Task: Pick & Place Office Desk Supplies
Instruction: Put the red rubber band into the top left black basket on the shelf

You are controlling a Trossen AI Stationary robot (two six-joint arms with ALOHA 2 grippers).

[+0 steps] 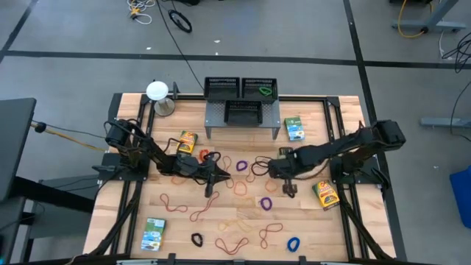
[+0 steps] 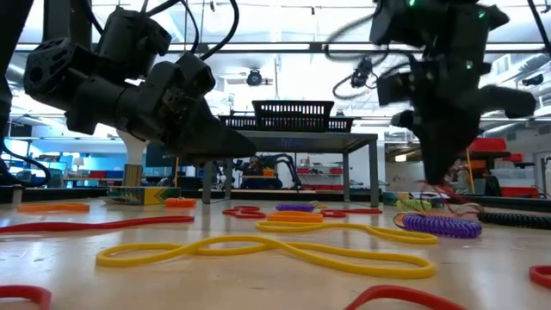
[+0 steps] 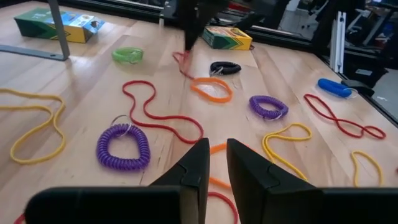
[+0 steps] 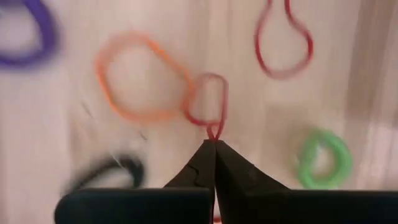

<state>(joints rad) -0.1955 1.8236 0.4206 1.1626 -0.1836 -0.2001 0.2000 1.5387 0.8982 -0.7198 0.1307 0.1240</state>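
Right wrist view: the right gripper (image 4: 215, 142) has its jaws closed tight on the end of a small red band (image 4: 208, 102), which hangs from the tips above the tabletop (image 4: 186, 37).
Right gripper place: middle of the tabletop, right of centre.
Left gripper (image 3: 216, 163): jaws a narrow gap apart, nothing seen between them, low over the middle of the tabletop.
Bands nearby: orange band (image 4: 140, 78) touching the red one; green coil (image 4: 323, 158) and purple coil (image 3: 123, 147) apart.
Mesh trays (image 1: 241, 88): at the far edge.
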